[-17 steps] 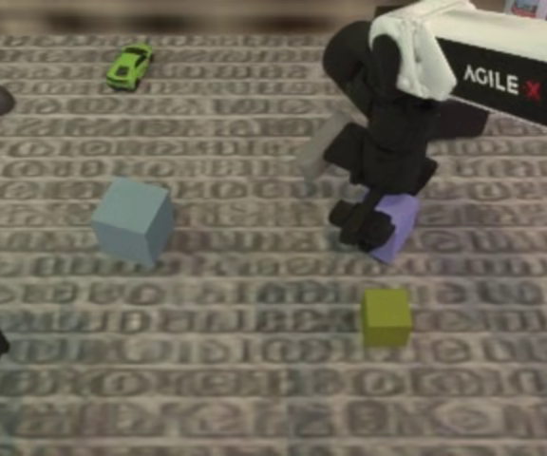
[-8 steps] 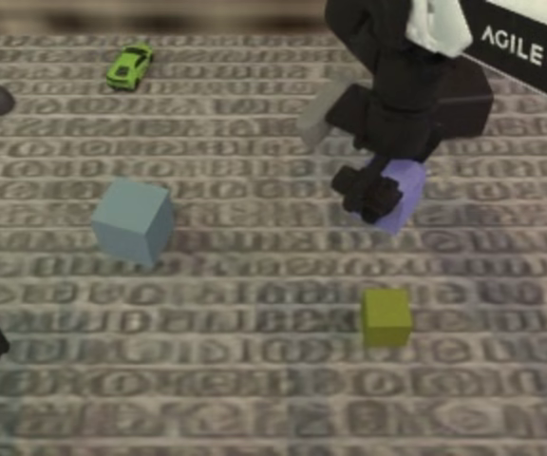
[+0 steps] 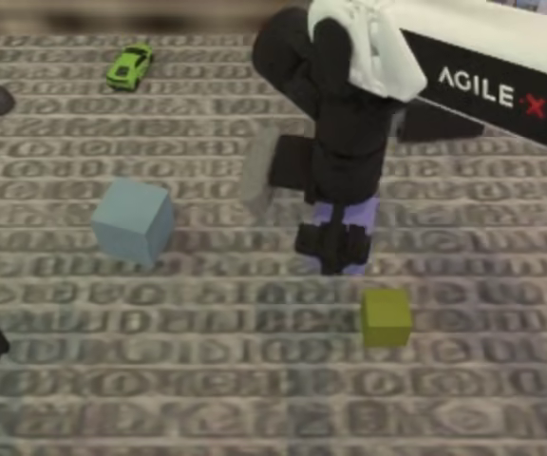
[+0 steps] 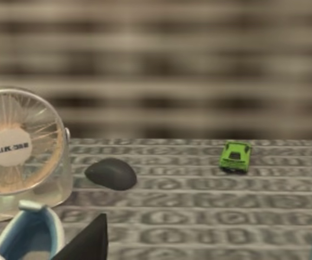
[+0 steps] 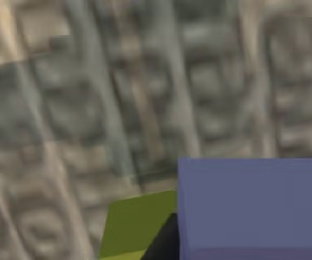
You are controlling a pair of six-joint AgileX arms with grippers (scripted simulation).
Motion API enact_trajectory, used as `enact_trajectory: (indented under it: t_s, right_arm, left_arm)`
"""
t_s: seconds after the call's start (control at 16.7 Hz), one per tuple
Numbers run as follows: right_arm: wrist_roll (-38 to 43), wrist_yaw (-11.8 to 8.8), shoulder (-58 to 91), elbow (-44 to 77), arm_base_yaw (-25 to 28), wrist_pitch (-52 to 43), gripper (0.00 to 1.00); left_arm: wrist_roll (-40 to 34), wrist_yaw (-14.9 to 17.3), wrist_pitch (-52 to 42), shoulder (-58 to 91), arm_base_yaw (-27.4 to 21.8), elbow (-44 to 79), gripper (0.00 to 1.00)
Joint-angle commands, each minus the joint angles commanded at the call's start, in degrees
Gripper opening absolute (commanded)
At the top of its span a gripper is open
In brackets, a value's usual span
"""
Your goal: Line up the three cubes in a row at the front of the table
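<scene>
Lavender-purple cube point(image 3: 367, 211), mid-table between the blue-grey cube point(image 3: 133, 221) and olive-yellow cube point(image 3: 386, 316), sits clamped in my right gripper point(image 3: 335, 245); I judge it light, rigid and matte, best pinched on opposite flat faces, left gripper partly in view.

Blue-grey cube point(image 3: 132, 220), lavender cube point(image 3: 347, 220) in my black right gripper point(image 3: 333, 249), olive-yellow cube point(image 3: 386, 316), grey-beige letter-embossed table point(image 3: 207, 380).
</scene>
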Motion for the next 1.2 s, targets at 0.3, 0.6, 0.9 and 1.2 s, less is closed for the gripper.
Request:
enact_trajectory:
  t_s: [0.3,0.6,0.9,1.2]
  right_arm:
    - [-6.32,-0.16,-4.18,-4.82,5.97,0.93,0.00]
    - [-6.01,-0.14,-3.76,-5.54,5.64,1.80,0.00]
    - [-6.31,-0.10,-1.96,-13.33,5.94,11.93,0.00]
    - [-6.31,-0.14,-1.23,-16.25,5.94,15.31,0.00]
  left_arm:
    - [0.00,0.00,0.00,0.00,0.00,0.00,1.00]
    - [0.00,0.00,0.00,0.00,0.00,0.00,1.00]
    - [0.00,0.00,0.00,0.00,0.00,0.00,1.00]
    - [0.00,0.00,0.00,0.00,0.00,0.00,1.00]
